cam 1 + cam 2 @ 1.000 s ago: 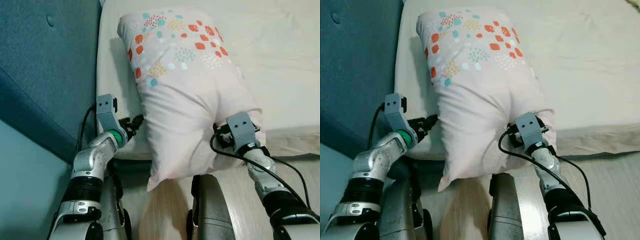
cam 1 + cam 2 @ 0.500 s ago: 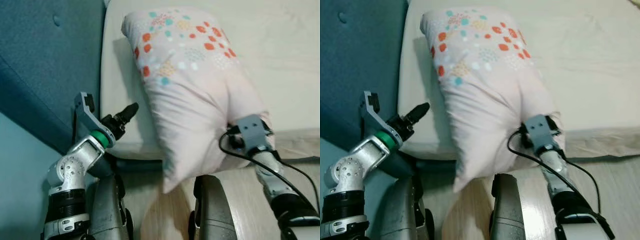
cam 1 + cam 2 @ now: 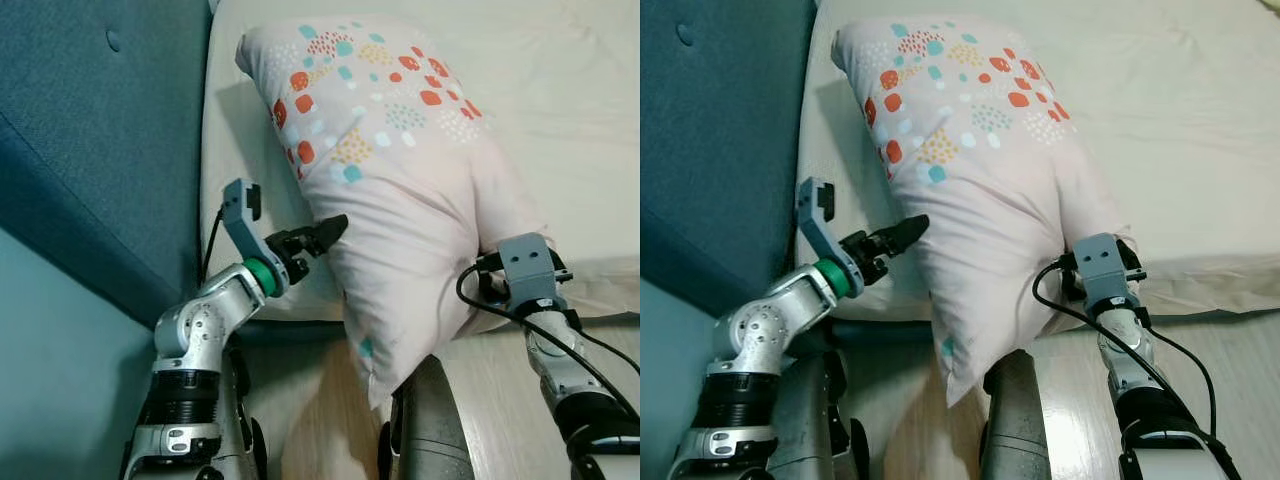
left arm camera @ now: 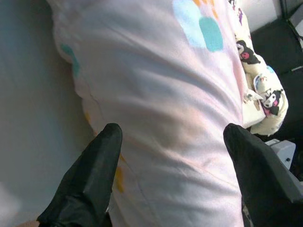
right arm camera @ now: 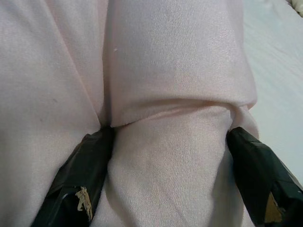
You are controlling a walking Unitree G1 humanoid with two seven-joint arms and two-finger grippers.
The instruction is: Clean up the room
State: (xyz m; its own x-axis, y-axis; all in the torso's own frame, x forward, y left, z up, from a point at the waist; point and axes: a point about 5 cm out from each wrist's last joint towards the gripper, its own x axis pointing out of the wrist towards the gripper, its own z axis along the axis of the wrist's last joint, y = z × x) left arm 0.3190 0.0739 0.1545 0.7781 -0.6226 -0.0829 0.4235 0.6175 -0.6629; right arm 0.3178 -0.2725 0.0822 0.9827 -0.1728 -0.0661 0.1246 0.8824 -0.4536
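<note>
pillow [image 3: 400,170]: big, blocks frame centre, lower end hangs over bed edge
bed [image 3: 560,90]: bare sheet open at upper right of frame, free to pass
headboard [image 3: 90,130]: blue wall along left of frame, closes that side
gap: narrow sheet strip between headboard and pillow, left gripper [image 3: 335,226] in it, jaws spread at pillow side
right gripper [image 5: 165,156]: jaws pinch a pillow fold at lower right
floor [image 3: 500,400]: open strip at bottom right

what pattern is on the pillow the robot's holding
Pale pink pillow with orange, teal and yellow dotted blotches; clearest in the left eye view.

Cream bed [image 3: 580,120]; teal headboard [image 3: 90,140]; seemingly pale wood floor [image 3: 500,400].
</note>
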